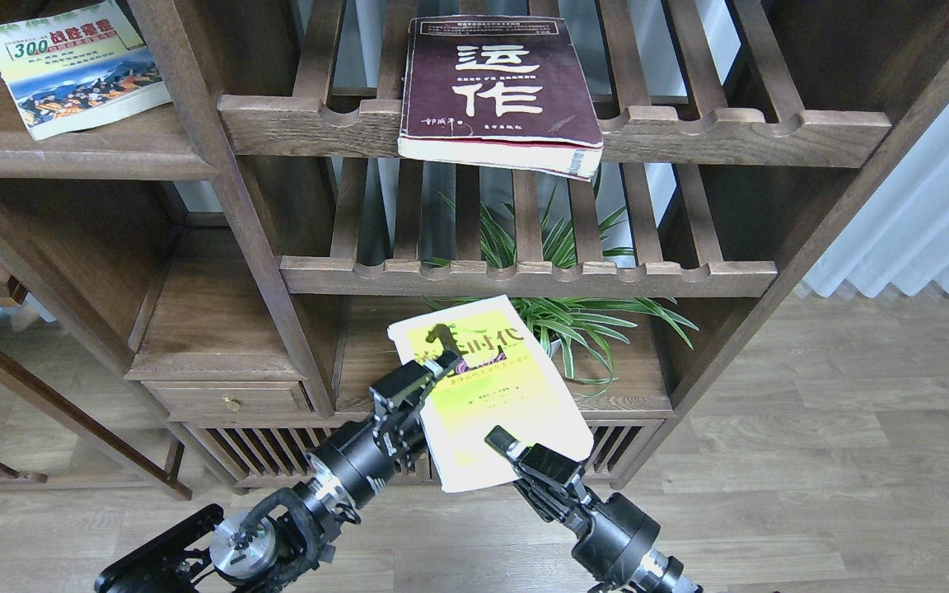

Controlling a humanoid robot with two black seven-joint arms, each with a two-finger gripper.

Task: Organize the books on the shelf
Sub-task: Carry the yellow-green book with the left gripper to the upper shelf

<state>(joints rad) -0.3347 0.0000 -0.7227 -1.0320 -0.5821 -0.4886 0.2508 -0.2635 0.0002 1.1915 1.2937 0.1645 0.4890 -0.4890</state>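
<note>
The yellow-green white-edged book is held in the air in front of the cabinet's lower part, cover up. My left gripper is shut on its left edge, one finger lying over the cover. My right gripper is shut on its near edge, one finger on top. The thick maroon book lies flat on the upper slatted rack and overhangs the front rail. The "300" book lies flat on the solid dark shelf at the upper left.
A second slatted rack sits below the maroon book. A potted spider plant stands on the low board behind the held book. A small drawer with a brass knob is at lower left. A cabinet post divides the left bay from the racks.
</note>
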